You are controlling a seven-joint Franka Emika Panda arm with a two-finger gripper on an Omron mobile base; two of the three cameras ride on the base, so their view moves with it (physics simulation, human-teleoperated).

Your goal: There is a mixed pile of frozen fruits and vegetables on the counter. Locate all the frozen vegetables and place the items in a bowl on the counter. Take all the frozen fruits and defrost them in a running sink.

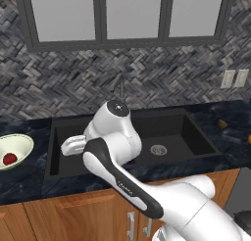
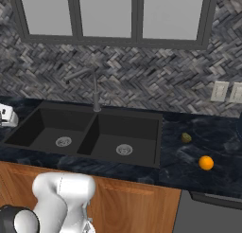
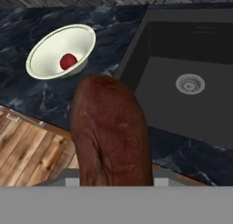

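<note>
Gripping a dark reddish-brown oblong vegetable (image 3: 111,136), the gripper (image 3: 111,182) has its jaws closed on the lower end of it; in the hand view the vegetable rises large from between the finger tips, which it mostly hides. Beyond it in that view lies the dark marbled counter (image 3: 54,98), and on it a pale greenish-white bowl (image 3: 48,48) with a small red round vegetable (image 3: 68,61) resting inside near the middle. To the right of the bowl in the same view is the near edge of the black sink (image 3: 182,50), with a round metal drain (image 3: 189,84) in its floor. In the left base view the white arm (image 1: 117,176) reaches up from the lower right and bends to the left over the left basin, the hand end pointing toward the bowl at the left edge. The right base view shows both basins, each with a drain, and the tall grey faucet (image 2: 94,87) behind the divider. On the counter to the right of the sink lie a yellowish-olive lump (image 2: 186,138) and, nearer the front edge, an orange ball (image 2: 206,163), the two apart from each other. No water can be seen at the faucet.
</note>
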